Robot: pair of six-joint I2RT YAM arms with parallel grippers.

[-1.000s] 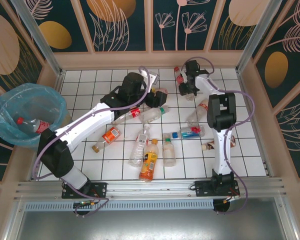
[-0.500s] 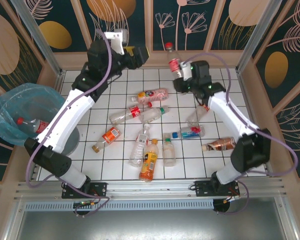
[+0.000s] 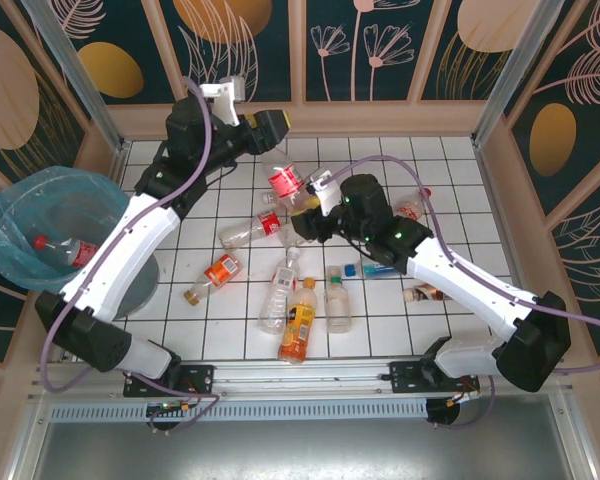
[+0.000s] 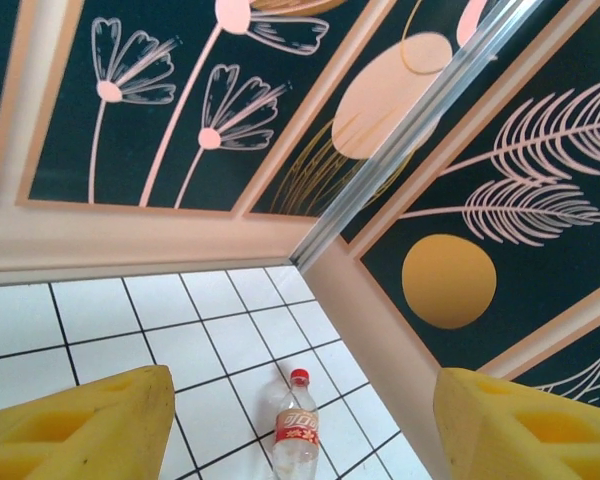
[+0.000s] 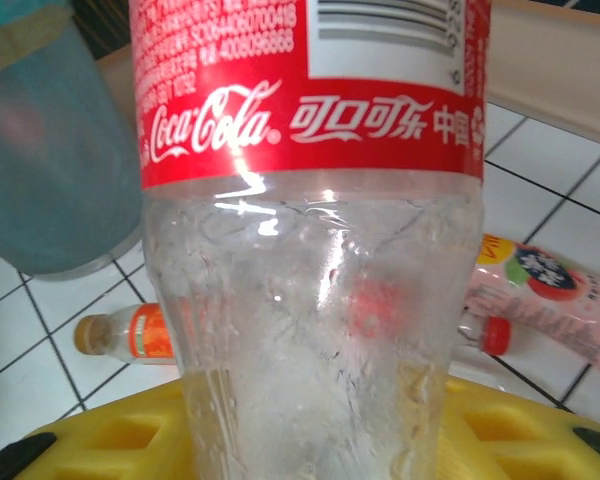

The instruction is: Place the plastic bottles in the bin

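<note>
At the left edge, the round grey bin (image 3: 105, 210) with its light-blue bag liner holds one red-labelled bottle (image 3: 65, 250). Roughly ten small clear plastic bottles (image 3: 302, 318) lie scattered on the white tiled surface (image 3: 480, 200), so I judge the task barely begun. Over the middle, the right hand (image 3: 312, 197) clamps a red-labelled cola bottle (image 5: 310, 230) below its label, arm reaching leftward; the left hand (image 3: 276, 124) hovers high near the back wall, yellow pads (image 4: 80, 430) spread wide, empty.

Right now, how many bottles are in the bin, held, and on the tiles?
Bottle in the bin: 1
Held bottle, right fingers: 1
Loose bottles on the tiles: at least 9, some may be hidden
Total: at least 11
</note>
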